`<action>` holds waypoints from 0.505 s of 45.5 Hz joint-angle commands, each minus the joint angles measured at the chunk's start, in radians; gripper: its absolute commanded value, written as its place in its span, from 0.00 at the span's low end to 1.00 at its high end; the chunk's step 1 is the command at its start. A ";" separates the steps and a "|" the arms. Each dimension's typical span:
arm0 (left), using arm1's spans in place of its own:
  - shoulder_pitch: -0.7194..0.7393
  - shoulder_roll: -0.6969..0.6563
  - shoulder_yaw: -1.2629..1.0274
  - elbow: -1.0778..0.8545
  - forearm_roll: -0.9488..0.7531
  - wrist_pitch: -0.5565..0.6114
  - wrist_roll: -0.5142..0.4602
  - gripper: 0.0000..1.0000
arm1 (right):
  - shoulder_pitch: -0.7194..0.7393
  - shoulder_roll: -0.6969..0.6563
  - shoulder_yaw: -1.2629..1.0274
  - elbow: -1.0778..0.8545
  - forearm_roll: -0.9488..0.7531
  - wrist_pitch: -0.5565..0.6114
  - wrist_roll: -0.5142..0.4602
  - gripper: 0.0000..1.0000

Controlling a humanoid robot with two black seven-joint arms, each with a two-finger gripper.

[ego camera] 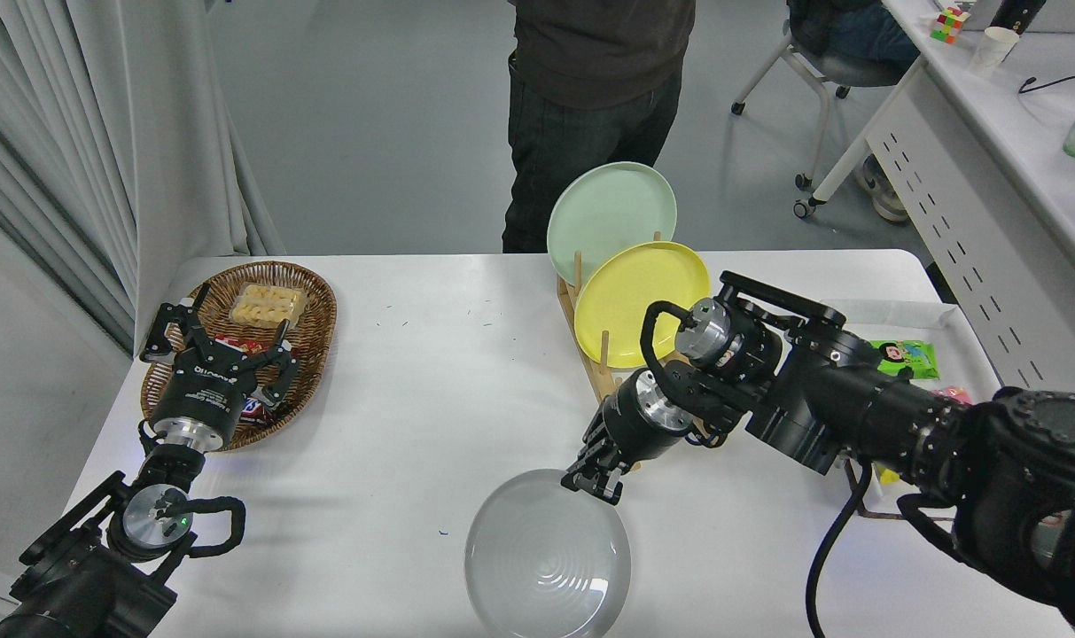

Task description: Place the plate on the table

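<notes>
Right gripper (593, 483) is clamped on the far rim of the gray plate (546, 558), w/ the plate at the near middle of the table (431, 399), close to the near edge. Can't tell if it's flat on the top or slightly lifted. Left gripper (221, 341) sits parked at far left over a wicker basket (315, 310), fingers spread, holding nothing. Yellow plate (639, 301) & green plate (608, 208) stand in the rack (590, 359) just beyond.

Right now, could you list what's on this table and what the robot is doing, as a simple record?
right tool: shut on the gray plate's far rim
gray plate: near table edge, tilted or flat unclear
left tool: open, parked over the wicker basket
rack: wooden, holds yellow plate and mint-green plate upright
table: white
person: standing at far side
</notes>
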 commanded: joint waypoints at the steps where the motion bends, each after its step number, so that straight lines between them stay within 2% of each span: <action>1: 0.000 0.000 0.000 0.000 0.000 0.000 0.000 0.98 | -0.031 0.000 0.043 -0.016 -0.029 -0.028 -0.002 0.00; 23: 0.000 0.000 0.000 0.000 0.000 0.000 0.000 0.98 | -0.054 0.000 0.166 -0.067 -0.037 -0.022 -0.002 0.00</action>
